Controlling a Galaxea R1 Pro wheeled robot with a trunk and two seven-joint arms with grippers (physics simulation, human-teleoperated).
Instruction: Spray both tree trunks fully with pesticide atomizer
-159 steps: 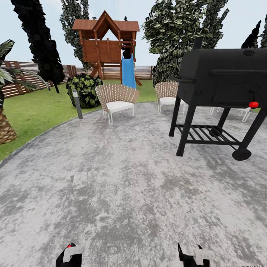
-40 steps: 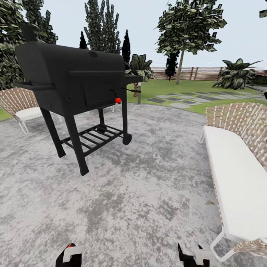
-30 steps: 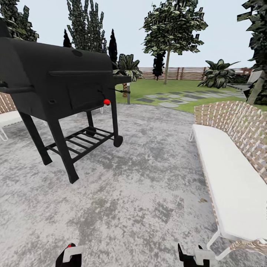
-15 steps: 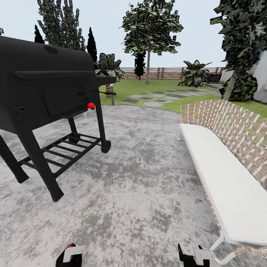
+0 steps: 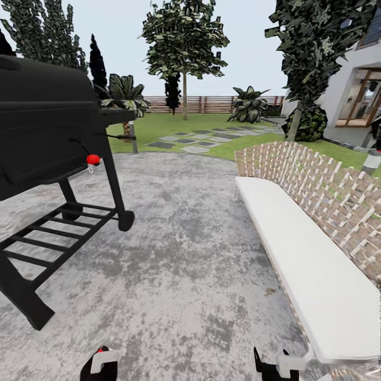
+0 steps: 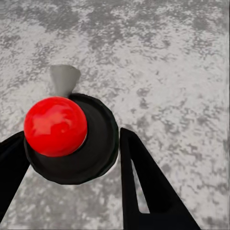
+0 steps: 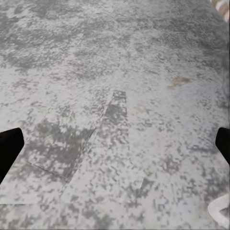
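**Rolling across the paving, trees well ahead**

Taking the black grill (image 5: 47, 121) as my marker: it stands left of my path, its wheel and slatted shelf near the base. Right of its legs, low in the head view, my left claw (image 6: 72, 139) is pinched around a round black body with a red ball cap (image 6: 56, 125). I take that to be the atomizer, though I can't confirm it.

Far beyond the grill, across the lawn (image 5: 159, 124) and before the fence (image 5: 211, 103), stands a pale-trunked tree (image 5: 184, 100). A second tree (image 5: 295, 119) stands further right, near the house.

My right claw (image 7: 115, 143) is spread wide with nothing in it, over bare paving (image 5: 185, 254). Opposite the grill, on the far right, is the wicker sofa (image 5: 296, 248).

The risk as I see it is the gap between grill and sofa. If I swing too wide, the base could clip the grill's leg or the sofa's frame, and a jolt could loosen the left claw's hold.
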